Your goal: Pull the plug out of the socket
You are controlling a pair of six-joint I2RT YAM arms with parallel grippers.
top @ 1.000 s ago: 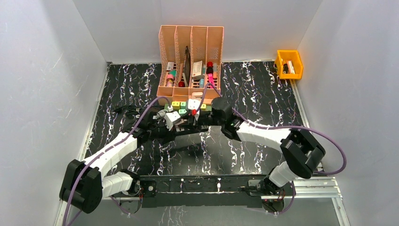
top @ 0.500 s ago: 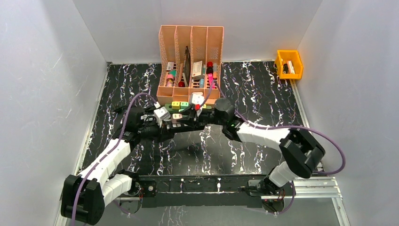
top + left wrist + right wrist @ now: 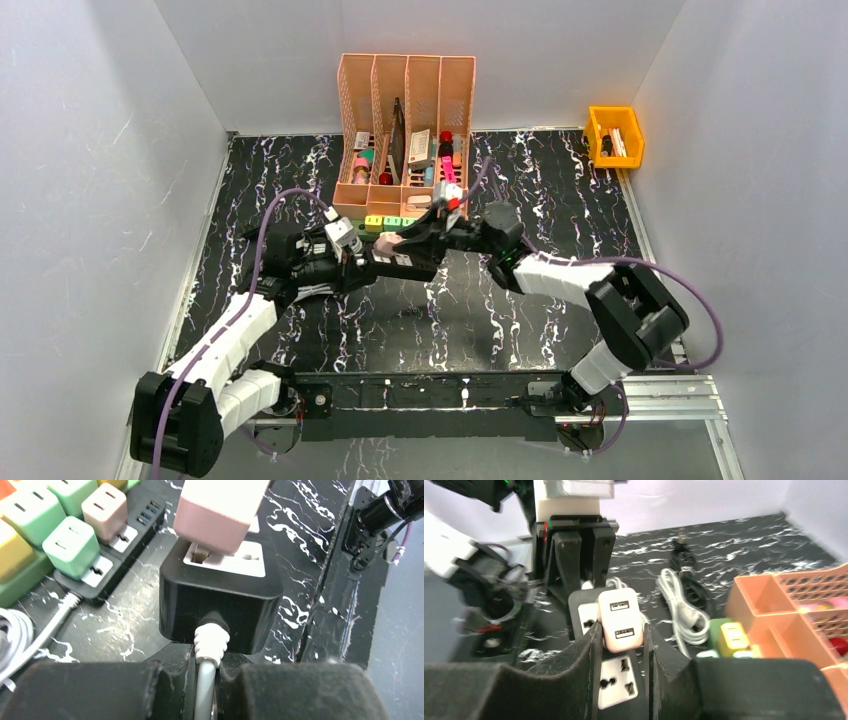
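A: Where was the pink boxy plastic plug (image 3: 620, 620)?
B: In the black socket block (image 3: 220, 597), partly out. We judged it light, stiff and smooth; our right gripper (image 3: 620, 632) pinched its flat sides, and our left gripper (image 3: 205, 680) pinched the white cord (image 3: 211, 640).

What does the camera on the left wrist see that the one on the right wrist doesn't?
Only the left wrist view shows the white cord entering the end of the black socket strip, pinched in the left claw, and the underside of the pink plug, tilted above its socket. Only the right wrist view shows the plug's two USB ports, the right claw squeezing its sides, and the orange organizer. Both show the plug, the strip and the coloured adapters nearby.
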